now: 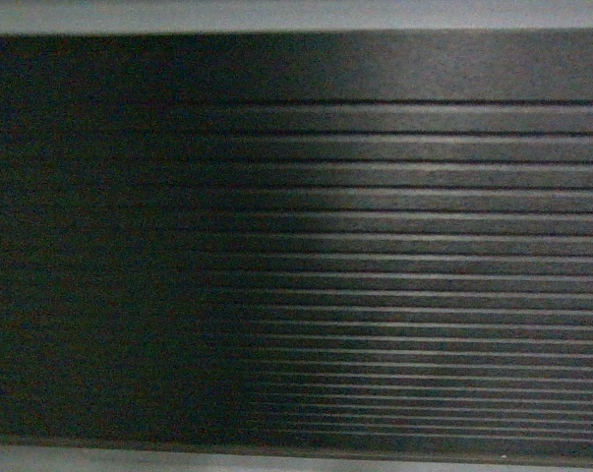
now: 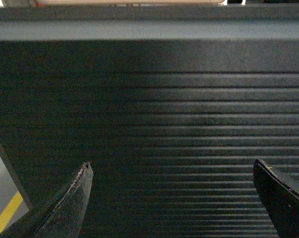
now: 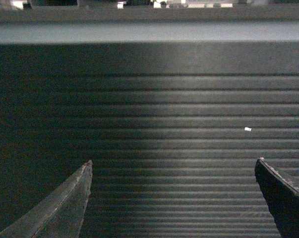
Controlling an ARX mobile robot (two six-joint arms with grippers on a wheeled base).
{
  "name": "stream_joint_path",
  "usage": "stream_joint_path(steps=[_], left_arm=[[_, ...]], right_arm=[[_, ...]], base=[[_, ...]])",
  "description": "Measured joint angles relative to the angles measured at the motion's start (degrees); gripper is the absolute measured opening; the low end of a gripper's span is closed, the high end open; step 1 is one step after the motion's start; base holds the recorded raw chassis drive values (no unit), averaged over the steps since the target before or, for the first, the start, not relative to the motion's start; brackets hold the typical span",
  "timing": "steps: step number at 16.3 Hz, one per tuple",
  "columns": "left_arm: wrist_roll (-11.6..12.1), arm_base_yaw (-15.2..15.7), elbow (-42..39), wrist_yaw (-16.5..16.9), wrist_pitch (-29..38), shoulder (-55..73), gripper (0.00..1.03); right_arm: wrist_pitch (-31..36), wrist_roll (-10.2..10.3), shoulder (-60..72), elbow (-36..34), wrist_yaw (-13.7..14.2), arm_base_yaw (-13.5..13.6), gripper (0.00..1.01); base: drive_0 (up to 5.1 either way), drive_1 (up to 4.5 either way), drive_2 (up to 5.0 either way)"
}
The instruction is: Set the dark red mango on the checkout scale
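The checkout [image 1: 375, 246] front of ribbed black slats fills my head view. I see my left gripper [image 2: 171, 198] and right gripper [image 3: 173, 198] both spread wide, empty, facing those slats. No mango or scale visible.

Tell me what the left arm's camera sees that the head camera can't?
Only the left wrist view shows the open left gripper, a yellow floor line at the lower left, and the counter's top edge. Only the head view shows a pale strip along the bottom under the slats. Both share the checkout front, dark with horizontal ribbed slats. No mango or scale shows in either.
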State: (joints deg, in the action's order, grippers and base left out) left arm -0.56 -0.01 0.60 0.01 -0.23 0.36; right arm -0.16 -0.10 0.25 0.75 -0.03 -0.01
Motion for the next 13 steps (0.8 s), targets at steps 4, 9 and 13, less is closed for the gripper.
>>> stream_joint_path(steps=[4, 9, 13], left_arm=[[0.0, 0.0, 0.0, 0.02, 0.0, 0.0, 0.98], [-0.02, 0.0, 0.0, 0.0, 0.0, 0.0, 0.98], [-0.02, 0.0, 0.0, -0.07, 0.02, 0.0, 0.98]], right_arm=[[-0.07, 0.09, 0.0, 0.0, 0.02, 0.0, 0.98], [-0.07, 0.07, 0.0, 0.0, 0.04, 0.0, 0.98], [-0.09, 0.09, 0.0, 0.0, 0.0, 0.0, 0.98]], base=[[0.0, 0.0, 0.0], [0.0, 0.0, 0.0], [0.0, 0.0, 0.0]])
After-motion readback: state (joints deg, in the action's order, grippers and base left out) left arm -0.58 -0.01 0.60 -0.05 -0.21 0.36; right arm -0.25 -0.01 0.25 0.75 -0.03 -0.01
